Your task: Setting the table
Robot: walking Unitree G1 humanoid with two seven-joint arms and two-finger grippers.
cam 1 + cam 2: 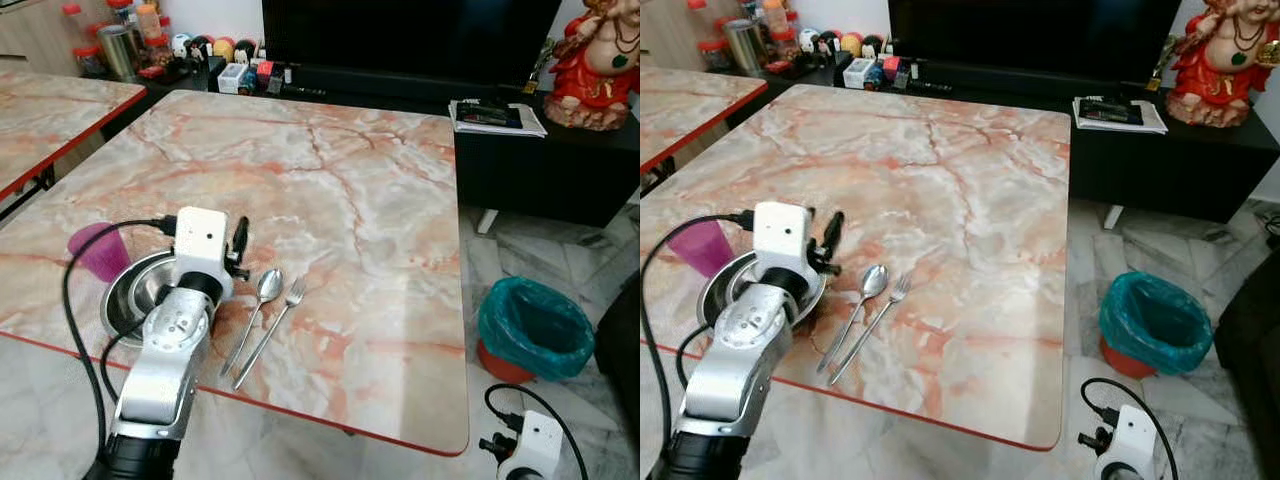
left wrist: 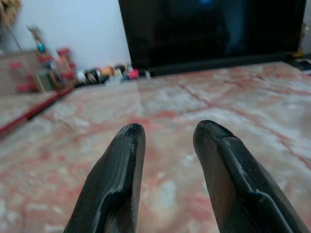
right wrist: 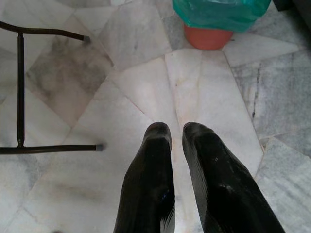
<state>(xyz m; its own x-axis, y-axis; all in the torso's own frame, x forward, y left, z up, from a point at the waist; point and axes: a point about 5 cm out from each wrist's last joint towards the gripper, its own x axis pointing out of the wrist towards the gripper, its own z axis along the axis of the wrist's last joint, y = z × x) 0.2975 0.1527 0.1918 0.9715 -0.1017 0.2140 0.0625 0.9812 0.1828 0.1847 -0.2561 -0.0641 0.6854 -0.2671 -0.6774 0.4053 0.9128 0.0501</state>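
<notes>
With a place already laid at the near edge, the notes run so:

Step in hand: judging by the layout, the setting is nearly done; a steel bowl, a purple cup, a spoon and a fork all lie on the marble table.

Left gripper: raised just above the bowl's far rim, fingers apart with nothing between them, pointing across the table toward the television.

Right gripper: hangs idle beside the table over the tiled floor, fingers a little apart and holding nothing, with the green-lined bin ahead.

Cutlery relative to left gripper: spoon and fork lie side by side just to its right, not touching it; the cup stands at the bowl's left edge.

Next move: probably drawing the left arm back clear without brushing the bowl, or fetching another item.
</notes>
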